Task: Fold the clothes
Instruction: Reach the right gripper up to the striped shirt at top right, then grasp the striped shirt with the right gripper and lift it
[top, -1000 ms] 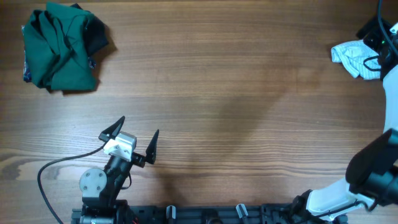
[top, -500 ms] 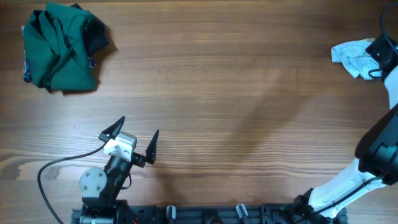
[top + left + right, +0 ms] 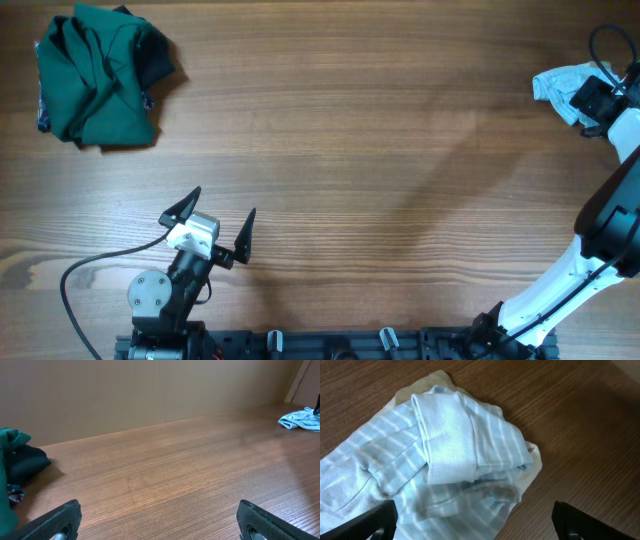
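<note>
The right gripper (image 3: 479,522) hangs directly above the crumpled pale blue-and-white striped garment (image 3: 465,455), jaws spread wide and holding nothing. The garment lies bunched on the wooden table (image 3: 580,420). The left gripper (image 3: 222,207), also spread and empty, sits well apart from the garment. You appear to be at the pick-up step: lower onto a fabric edge, close, then draw the garment flat.

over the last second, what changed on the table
The right gripper shifted toward the robot's side and slightly left, and is now over the striped garment, jaws open, holding nothing. The garment itself has not visibly moved. The left gripper, open, and the green garment stayed as they were.
</note>
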You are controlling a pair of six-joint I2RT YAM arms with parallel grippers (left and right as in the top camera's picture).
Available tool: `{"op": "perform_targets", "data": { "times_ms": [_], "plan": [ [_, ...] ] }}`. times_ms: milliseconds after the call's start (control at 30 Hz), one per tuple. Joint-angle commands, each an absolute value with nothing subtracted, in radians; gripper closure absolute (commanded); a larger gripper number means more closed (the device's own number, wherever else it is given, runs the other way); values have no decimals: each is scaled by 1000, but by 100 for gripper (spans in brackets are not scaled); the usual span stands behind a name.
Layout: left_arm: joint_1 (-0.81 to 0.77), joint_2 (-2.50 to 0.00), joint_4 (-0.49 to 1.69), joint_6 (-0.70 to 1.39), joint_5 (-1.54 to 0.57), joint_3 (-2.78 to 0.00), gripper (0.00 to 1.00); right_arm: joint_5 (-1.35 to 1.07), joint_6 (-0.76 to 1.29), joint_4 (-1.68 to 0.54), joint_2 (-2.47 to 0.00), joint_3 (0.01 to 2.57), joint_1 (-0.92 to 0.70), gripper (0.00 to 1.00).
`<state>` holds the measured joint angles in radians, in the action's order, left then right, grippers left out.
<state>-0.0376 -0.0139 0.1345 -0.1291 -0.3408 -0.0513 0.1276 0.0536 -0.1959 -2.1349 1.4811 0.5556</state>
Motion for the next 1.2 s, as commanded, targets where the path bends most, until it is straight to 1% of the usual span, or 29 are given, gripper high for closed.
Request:
{"op": "perform_targets", "data": {
  "times_ms": [0,233,733,833,900,933,967,1000,1067,1167],
  "plan": [
    [-43,-7,134,-119,-339,-43,0,104,22,-190,-2170,1494,561,0],
    [-43,-7,134,-119,-339,-43,0,108,23,-187,-2172,1494,562,5],
    [-43,-7,134,-119,-339,-43,0,77,-27,-81,-2235,1494,564,3],
    [-43,-7,134,-119,-339,-43,0,77,-27,-67,-2236,1494,564,6],
    [-43,-7,134,-119,-339,-43,0,77,-26,-65,-2236,1494,564,18],
    [-43,-7,134,-119,-339,-43,0,77,-26,-65,-2236,1494,564,41],
    [-43,-7,134,-119,-339,-43,0,77,-22,-67,-2236,1494,564,57],
    [-43,-7,134,-119,-339,-43,0,77,-22,-68,-2236,1494,564,60],
    [-43,-7,134,-120,-339,-43,0,77,-22,-76,-2236,1494,564,61],
    [-43,-7,134,-119,-339,-43,0,77,-22,-96,-2235,1494,564,84]
  ]
}}
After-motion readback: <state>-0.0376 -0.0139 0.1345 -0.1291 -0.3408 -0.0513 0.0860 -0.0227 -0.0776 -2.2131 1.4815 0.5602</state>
